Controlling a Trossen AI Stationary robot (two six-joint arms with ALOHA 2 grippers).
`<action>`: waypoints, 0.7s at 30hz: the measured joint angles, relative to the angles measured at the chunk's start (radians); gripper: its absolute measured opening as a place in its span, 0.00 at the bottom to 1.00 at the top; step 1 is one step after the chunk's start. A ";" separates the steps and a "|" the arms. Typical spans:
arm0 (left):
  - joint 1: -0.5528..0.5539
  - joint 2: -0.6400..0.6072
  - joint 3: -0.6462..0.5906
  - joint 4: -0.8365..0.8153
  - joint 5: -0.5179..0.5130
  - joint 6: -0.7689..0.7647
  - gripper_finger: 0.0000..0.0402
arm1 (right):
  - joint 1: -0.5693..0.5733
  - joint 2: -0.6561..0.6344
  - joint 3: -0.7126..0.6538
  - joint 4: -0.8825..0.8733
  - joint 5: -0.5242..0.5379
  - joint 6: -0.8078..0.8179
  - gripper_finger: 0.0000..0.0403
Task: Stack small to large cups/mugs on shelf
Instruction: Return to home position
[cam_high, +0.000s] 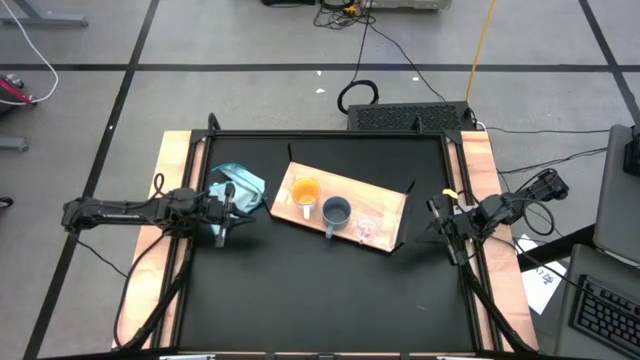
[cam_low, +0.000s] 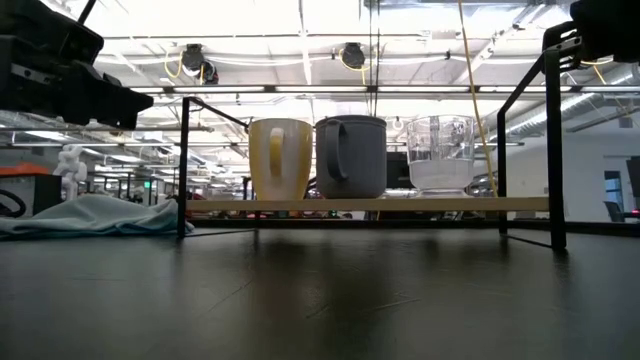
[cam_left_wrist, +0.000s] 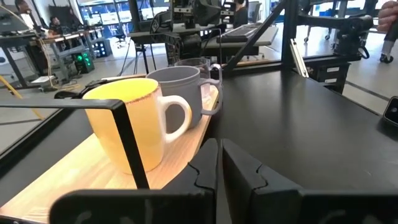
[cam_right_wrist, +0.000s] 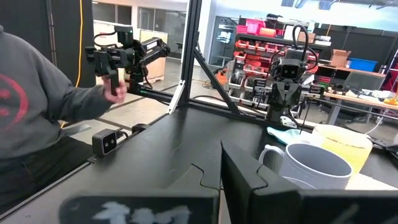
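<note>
The light-wood shelf (cam_high: 385, 205) stands raised on its dark brackets (cam_low: 182, 165) at the table's middle. Three cups stand upright in a row on it: the orange mug (cam_high: 305, 191) with a pale handle, the blue-grey mug (cam_high: 336, 211), and the clear cup (cam_high: 366, 227). In the low view they show as orange mug (cam_low: 280, 158), blue-grey mug (cam_low: 350, 156) and clear cup (cam_low: 440, 152). My left gripper (cam_high: 232, 203) is shut and empty left of the shelf, level with the orange mug (cam_left_wrist: 134, 124). My right gripper (cam_high: 437, 212) is shut and empty right of the shelf.
A teal-blue cloth (cam_high: 240, 185) lies on the table beside the shelf's left end, under my left gripper. A person in a grey sleeve (cam_right_wrist: 37, 124) stands by the table's near side. Bare black tabletop (cam_high: 320, 300) lies toward the near edge.
</note>
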 joint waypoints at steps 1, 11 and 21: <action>0.000 0.000 0.000 0.000 0.000 0.000 0.06 | 0.000 0.000 0.000 0.000 0.000 0.000 0.00; 0.000 0.000 0.000 0.002 -0.001 -0.010 0.04 | 0.000 0.000 0.000 0.000 0.000 0.000 0.00; 0.000 0.000 0.000 0.002 -0.002 -0.010 0.04 | 0.000 0.000 0.000 0.000 0.000 0.000 0.00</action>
